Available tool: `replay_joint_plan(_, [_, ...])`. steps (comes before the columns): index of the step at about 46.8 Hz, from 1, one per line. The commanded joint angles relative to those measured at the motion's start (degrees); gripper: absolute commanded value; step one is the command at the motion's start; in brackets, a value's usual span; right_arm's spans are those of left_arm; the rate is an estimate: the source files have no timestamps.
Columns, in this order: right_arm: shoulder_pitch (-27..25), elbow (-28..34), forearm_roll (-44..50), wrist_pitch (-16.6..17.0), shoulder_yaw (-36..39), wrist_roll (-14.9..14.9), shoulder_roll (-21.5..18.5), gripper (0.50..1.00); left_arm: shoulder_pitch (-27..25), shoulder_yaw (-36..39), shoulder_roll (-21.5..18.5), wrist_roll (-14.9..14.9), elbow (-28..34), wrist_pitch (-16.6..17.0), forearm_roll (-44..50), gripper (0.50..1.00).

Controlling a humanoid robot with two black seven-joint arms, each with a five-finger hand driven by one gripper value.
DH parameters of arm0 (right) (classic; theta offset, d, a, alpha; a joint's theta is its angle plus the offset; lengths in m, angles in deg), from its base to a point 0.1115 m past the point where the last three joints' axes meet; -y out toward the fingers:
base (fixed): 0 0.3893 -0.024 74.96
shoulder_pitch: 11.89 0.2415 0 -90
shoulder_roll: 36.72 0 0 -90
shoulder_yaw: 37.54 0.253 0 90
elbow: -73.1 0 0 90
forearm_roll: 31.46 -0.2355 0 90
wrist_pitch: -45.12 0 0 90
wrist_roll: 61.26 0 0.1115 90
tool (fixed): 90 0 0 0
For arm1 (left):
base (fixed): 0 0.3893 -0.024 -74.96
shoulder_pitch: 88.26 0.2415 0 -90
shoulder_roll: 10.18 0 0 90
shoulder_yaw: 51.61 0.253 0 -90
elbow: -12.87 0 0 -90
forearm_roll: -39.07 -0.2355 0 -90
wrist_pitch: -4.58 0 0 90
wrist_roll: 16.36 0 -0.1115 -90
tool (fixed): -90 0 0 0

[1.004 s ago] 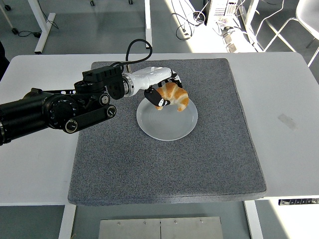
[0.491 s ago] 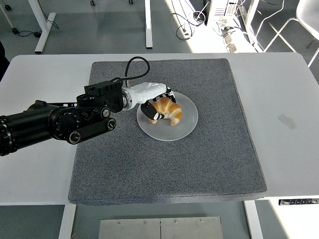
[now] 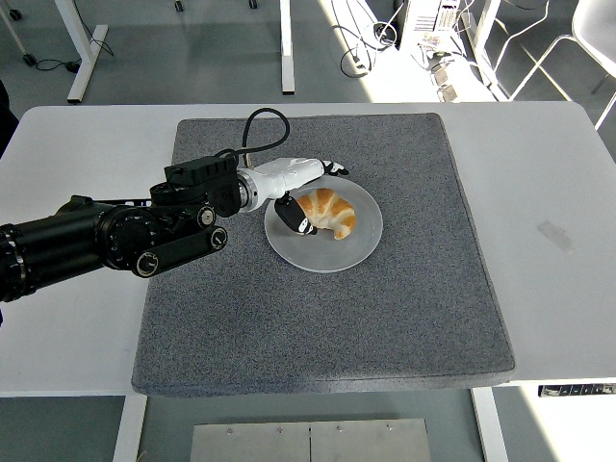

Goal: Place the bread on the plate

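Bread (image 3: 328,212) lies on plate (image 3: 347,250); left hand (image 3: 306,188) open.

Rough grey felt-like mat (image 3: 318,318)

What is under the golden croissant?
The golden croissant lies on a round pale plate, and the plate sits on a grey felt mat. The part of the plate right below the bread is covered. The robot's left hand is open beside it.

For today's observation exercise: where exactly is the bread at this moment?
In the head view, the bread lies on the white plate, on the grey mat around mid-table, just right of the left hand.
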Motion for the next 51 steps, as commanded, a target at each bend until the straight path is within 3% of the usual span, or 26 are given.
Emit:
replay_joint_plan(1, [0.0,0.0,0.0,0.0,0.0,0.0,0.0,1.000,0.0,-0.3,-0.1,-0.1,0.0,0.0,-0.1,0.966])
replay_joint_plan(6, [0.0,0.0,0.0,0.0,0.0,0.0,0.0,1.000,-0.2,-1.2,-0.3,-0.4,0.1,0.1,0.5,0.968])
replay_joint_plan(18, [0.0,0.0,0.0,0.0,0.0,0.0,0.0,1.000,-0.7,-11.5,-3.0,-2.8,0.0,0.4,8.7,0.966])
replay_joint_plan(26, [0.0,0.0,0.0,0.0,0.0,0.0,0.0,1.000,-0.4,-16.3,-4.1,-3.6,0.0,7.7,17.1,0.966])
replay_joint_plan(34, [0.0,0.0,0.0,0.0,0.0,0.0,0.0,1.000,-0.1,-16.6,-5.1,-8.0,-0.1,14.9,24.8,0.966])
replay_joint_plan(44, [0.0,0.0,0.0,0.0,0.0,0.0,0.0,1.000,0.8,-19.3,-7.1,-11.5,-2.1,15.4,35.3,0.963])
replay_joint_plan(51, [0.0,0.0,0.0,0.0,0.0,0.0,0.0,1.000,1.6,-20.2,-7.0,-13.4,-6.2,14.9,37.1,0.952])
